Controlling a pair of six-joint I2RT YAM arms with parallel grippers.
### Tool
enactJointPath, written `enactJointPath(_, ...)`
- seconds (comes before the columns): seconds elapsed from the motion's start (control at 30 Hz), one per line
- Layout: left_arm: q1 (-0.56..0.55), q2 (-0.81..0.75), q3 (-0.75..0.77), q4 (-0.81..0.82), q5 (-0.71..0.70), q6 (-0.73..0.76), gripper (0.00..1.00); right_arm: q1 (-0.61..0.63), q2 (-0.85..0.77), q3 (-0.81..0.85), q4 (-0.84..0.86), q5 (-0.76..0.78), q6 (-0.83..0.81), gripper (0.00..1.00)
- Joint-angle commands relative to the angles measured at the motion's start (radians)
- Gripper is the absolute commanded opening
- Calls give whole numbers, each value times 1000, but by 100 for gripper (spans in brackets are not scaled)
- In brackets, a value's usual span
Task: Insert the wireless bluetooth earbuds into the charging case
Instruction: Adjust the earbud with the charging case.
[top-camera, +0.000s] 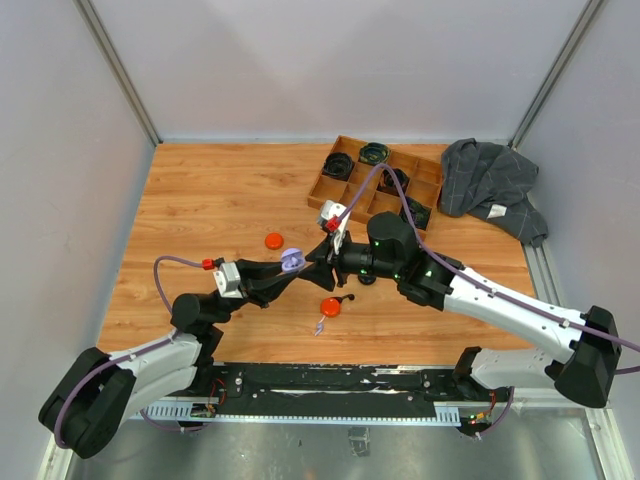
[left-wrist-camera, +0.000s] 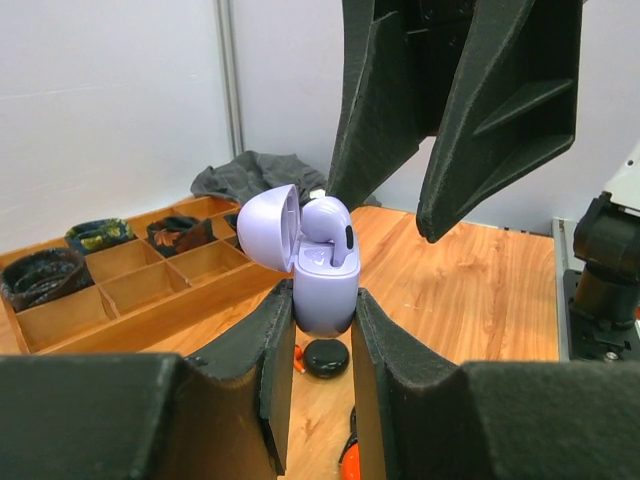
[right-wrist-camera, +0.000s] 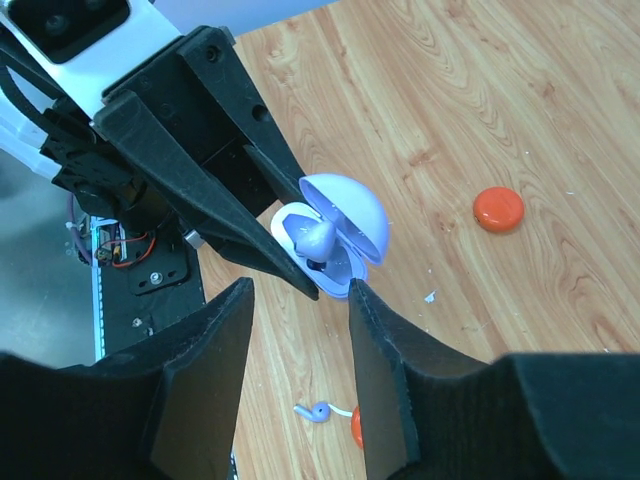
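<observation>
My left gripper (top-camera: 287, 267) (left-wrist-camera: 321, 312) is shut on a lilac charging case (left-wrist-camera: 325, 297), held upright above the table with its lid (left-wrist-camera: 266, 228) open. One lilac earbud (left-wrist-camera: 329, 222) sits in the case, its head sticking up; it also shows in the right wrist view (right-wrist-camera: 319, 238). My right gripper (top-camera: 322, 252) (right-wrist-camera: 300, 292) is open and empty, its fingers (left-wrist-camera: 380, 120) just above the case. A second lilac earbud (right-wrist-camera: 319, 411) (top-camera: 319, 326) lies on the table beside an orange round case (top-camera: 330, 306).
Another orange case (top-camera: 274, 241) (right-wrist-camera: 498, 209) lies behind the left gripper's fingers. A black round case (left-wrist-camera: 326, 357) lies to the right of the held case. A wooden compartment tray (top-camera: 345, 192) with rolled-up patterned cloths stands at the back right, a grey cloth (top-camera: 490, 183) beside it.
</observation>
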Motion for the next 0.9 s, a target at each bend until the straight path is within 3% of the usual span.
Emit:
enactJointPath(0.0,-5,-10,-38,2,-14,24,0,10,12,48,20,-56,5,44)
enactJointPath(0.6,-5,10,-28,42,76,-3,0,12,89,99,38,-117,11,35)
enactJointPath(0.87,-5,19,-27,54,88,-10,0,14,102,113,7,-140,-6,36)
